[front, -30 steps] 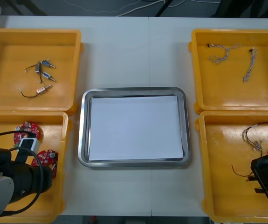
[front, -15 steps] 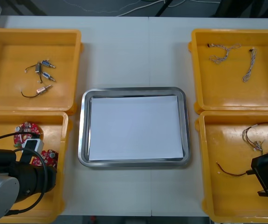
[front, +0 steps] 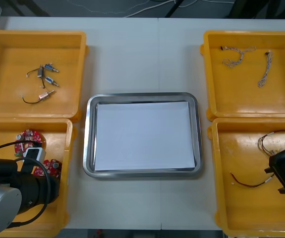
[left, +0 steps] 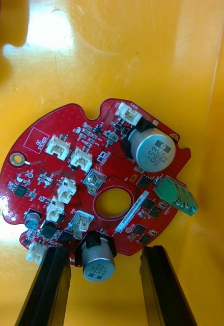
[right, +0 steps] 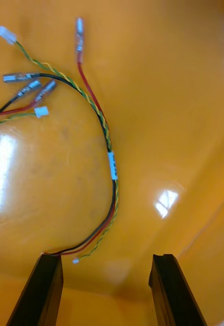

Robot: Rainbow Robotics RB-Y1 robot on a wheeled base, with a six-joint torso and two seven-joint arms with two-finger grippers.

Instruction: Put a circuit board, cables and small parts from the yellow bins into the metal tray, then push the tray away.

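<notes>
The fingers (left: 52,285) of the left gripper (left: 103,250) are open and stand at the two sides of the near rim of a round red circuit board (left: 99,183), with a grey cylinder part (left: 98,262) of the board between them. I cannot say for sure if the tips already touch the board; they seem just above it. The board lies flat on the floor of the near left bin (front: 69,163). I judge it stiff and light, but its small soldered parts are fragile, so I would hold it by the bare rim and keep the pressure off the cylinder. The bin wall is close on the side of the green connector (left: 177,194), and a second board (front: 27,138) lies near, so the lift should go straight up.

The right gripper (right: 106,257) is in the near right bin (front: 241,148), and its fingers (right: 47,290) are also open with nothing between them. Just beyond the tips lies a cable (right: 112,168) of red, yellow and black wires. It is soft, thin and light, and I think it can slip; the middle by the white label looks the best place, where the wires run together.

The tray (front: 142,96) is in the middle of the tabletop (front: 142,54), white inside, with nothing in it. The small metal parts (front: 42,82) and the twisted cables (front: 241,57) wait in the far bins.
</notes>
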